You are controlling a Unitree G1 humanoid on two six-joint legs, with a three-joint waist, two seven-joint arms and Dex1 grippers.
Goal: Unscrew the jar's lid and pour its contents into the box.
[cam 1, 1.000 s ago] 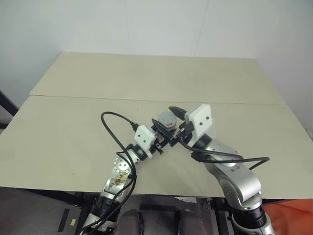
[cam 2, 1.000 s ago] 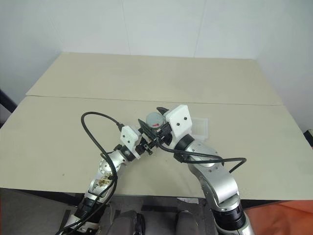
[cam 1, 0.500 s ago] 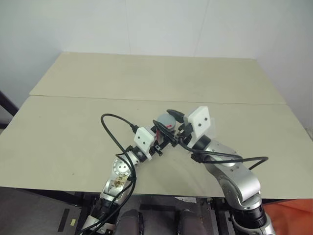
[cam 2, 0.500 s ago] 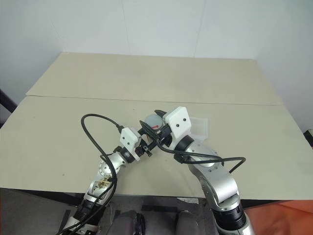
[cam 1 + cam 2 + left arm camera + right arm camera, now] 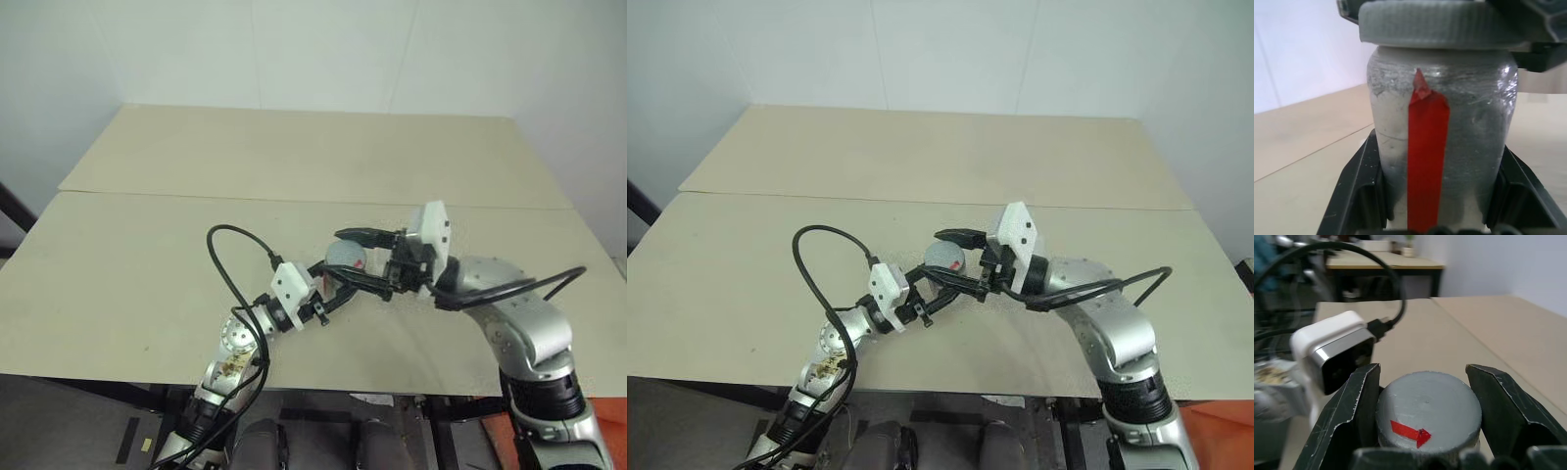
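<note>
The right claw (image 5: 1427,426) has swung its wrist round while clamped on the lid (image 5: 1428,406), so unscrewing is judged underway. The left claw (image 5: 1442,196) grips the jar (image 5: 1469,142) directly beneath, above the table (image 5: 147,255).

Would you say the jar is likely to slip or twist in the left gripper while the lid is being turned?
The jar looks rigid, so it probably won't deform. Its smooth, rounded wall may twist between the left gripper's fingers, which press only two sides. The lid has a ribbed rim, likely giving the right gripper better purchase.
</note>
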